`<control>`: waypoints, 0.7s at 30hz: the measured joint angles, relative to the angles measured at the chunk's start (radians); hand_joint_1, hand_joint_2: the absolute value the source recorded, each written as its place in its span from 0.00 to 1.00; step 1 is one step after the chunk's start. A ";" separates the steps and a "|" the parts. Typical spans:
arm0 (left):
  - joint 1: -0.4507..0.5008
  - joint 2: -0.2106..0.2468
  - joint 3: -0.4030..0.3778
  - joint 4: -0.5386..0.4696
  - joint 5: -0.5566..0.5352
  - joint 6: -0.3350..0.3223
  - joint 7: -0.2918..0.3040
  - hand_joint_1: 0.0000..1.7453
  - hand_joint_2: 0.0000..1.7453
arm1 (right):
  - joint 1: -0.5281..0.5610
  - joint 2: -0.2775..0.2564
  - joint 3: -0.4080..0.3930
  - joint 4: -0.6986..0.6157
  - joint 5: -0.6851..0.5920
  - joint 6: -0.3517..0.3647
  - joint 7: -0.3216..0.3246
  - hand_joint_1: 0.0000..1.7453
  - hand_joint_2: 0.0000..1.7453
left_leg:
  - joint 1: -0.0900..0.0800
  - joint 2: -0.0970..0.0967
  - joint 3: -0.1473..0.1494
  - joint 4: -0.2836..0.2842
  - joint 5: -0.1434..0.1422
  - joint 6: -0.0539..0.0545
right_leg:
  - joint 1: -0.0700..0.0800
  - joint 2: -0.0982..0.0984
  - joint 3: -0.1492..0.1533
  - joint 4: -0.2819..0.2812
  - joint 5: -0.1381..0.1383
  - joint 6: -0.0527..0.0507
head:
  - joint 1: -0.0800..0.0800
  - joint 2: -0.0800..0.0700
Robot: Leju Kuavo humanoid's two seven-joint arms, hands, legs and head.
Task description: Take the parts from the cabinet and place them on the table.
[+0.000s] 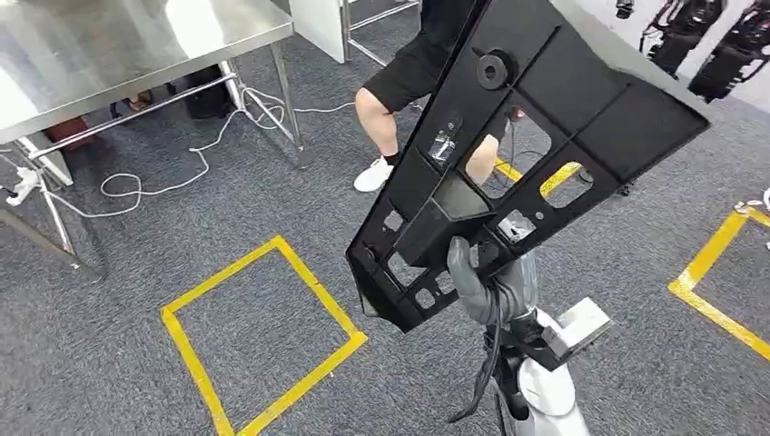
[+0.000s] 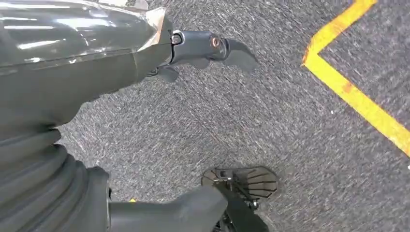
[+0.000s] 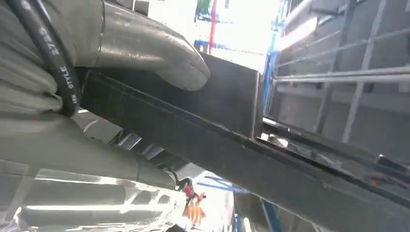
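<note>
The right hand (image 1: 486, 289) grips the lower end of a large black plastic panel (image 1: 536, 136), which rises tilted above it over the grey carpet (image 1: 136, 263), while the left hand (image 2: 193, 48) hangs with fingers apart, holding nothing.

Grey carpet floor (image 1: 272, 218) with a steel table (image 1: 118, 45) standing on it

The table sits up in the far-left corner, shiny top, thin metal legs planted on the carpet. A white cable (image 1: 182, 163) snakes over the floor under and beside it. Yellow tape makes a square outline (image 1: 263, 336) on the carpet in the middle, and there's more yellow tape (image 1: 717, 282) off to the right. A person's white shoe (image 1: 373, 174) is on the floor too.
</note>
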 joint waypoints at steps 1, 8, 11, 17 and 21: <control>0.001 -0.002 0.000 0.000 0.000 0.000 -0.001 0.00 1.00 | -0.001 0.000 0.000 -0.001 0.000 0.000 0.000 1.00 1.00 | 0.010 -0.010 0.014 -0.011 0.007 0.009 | -0.004 0.037 -0.013 0.022 -0.014 0.003 | 0.005 0.000; -0.006 -0.008 0.003 0.000 0.000 0.001 -0.001 0.00 1.00 | 0.000 -0.005 -0.001 0.005 0.011 0.000 -0.002 1.00 1.00 | 0.012 -0.096 0.018 -0.013 0.009 0.016 | -0.012 0.111 -0.136 0.231 -0.062 0.017 | 0.013 0.000; -0.004 -0.011 0.012 0.000 0.000 0.001 -0.005 0.00 1.00 | -0.003 -0.008 0.000 0.007 0.018 0.000 -0.002 1.00 1.00 | 0.007 -0.135 0.015 0.000 0.001 0.002 | -0.025 0.171 -0.047 0.013 0.024 0.026 | 0.013 0.000; 0.011 -0.013 0.024 0.001 -0.001 0.000 -0.015 0.00 1.00 | -0.013 -0.006 0.003 0.007 0.018 0.000 -0.002 1.00 1.00 | 0.010 -0.073 -0.019 0.053 -0.036 -0.028 | -0.027 0.118 -0.034 0.002 0.033 -0.021 | 0.002 0.000; 0.005 -0.014 0.024 0.001 -0.002 0.000 -0.016 0.00 1.00 | -0.012 -0.006 0.003 0.010 0.018 -0.002 -0.002 1.00 1.00 | 0.017 -0.027 -0.162 0.328 -0.147 -0.041 | -0.020 0.072 -0.032 0.003 0.027 -0.031 | 0.000 0.000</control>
